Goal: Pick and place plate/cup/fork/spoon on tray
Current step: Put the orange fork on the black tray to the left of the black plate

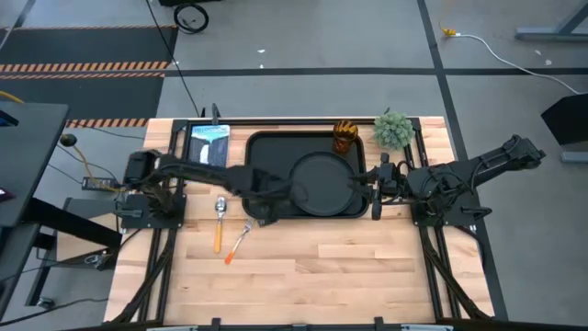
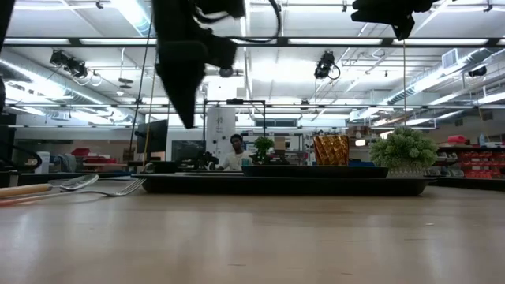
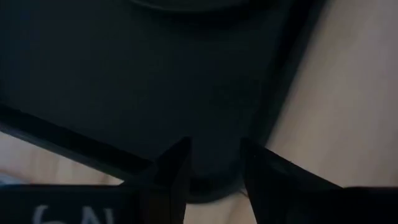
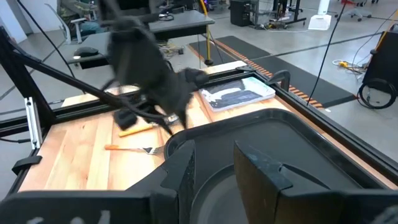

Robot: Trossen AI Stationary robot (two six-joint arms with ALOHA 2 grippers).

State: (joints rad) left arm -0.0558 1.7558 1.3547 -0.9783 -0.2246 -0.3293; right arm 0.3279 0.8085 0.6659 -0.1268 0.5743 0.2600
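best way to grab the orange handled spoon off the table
Take the spoon from straight above, across the middle of its orange handle, fingers closing on its long sides. It lies flat on the bare wood, nearly in line with the table's depth, silver head toward the tray. The fork lies beside it, so stay at mid-handle. The left gripper is nearest, I think.

No lettering, label, brand or number can be read anywhere in these views, save for some blurred, cut-off lettering on the left gripper.
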